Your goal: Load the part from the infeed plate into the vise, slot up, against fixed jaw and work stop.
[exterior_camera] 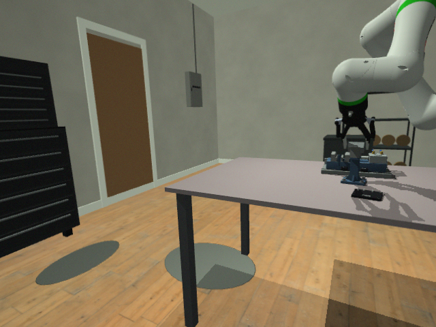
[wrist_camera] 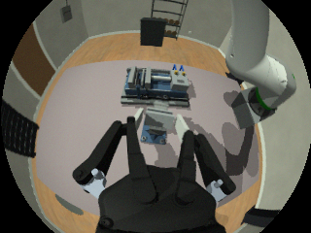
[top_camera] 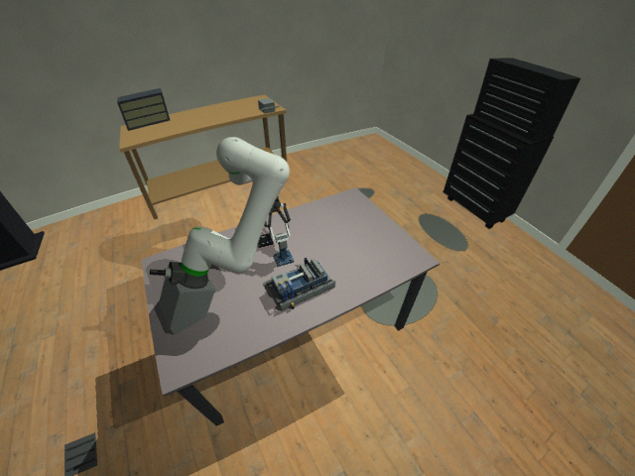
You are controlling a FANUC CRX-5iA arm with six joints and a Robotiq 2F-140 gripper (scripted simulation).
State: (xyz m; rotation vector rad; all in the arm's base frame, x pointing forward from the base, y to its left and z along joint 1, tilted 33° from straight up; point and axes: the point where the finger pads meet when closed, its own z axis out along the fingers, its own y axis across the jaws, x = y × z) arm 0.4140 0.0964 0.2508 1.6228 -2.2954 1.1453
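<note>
Single arm over a grey table [top_camera: 358, 230]. The gripper [top_camera: 281, 225] points straight down above the blue V-block [top_camera: 283, 257], which stands between the black infeed plate [exterior_camera: 367, 194], nearer the onlooker in the exterior view, and the vise [exterior_camera: 377, 165] beyond. The part [exterior_camera: 353, 152], a pale grey block, sits tilted on the V-block, off the plate and outside the vise. The fingers are half spread and released: they flank the part's upper end, apart from it on both sides in the wrist view, grasping nothing. The vise jaws stand open.
</note>
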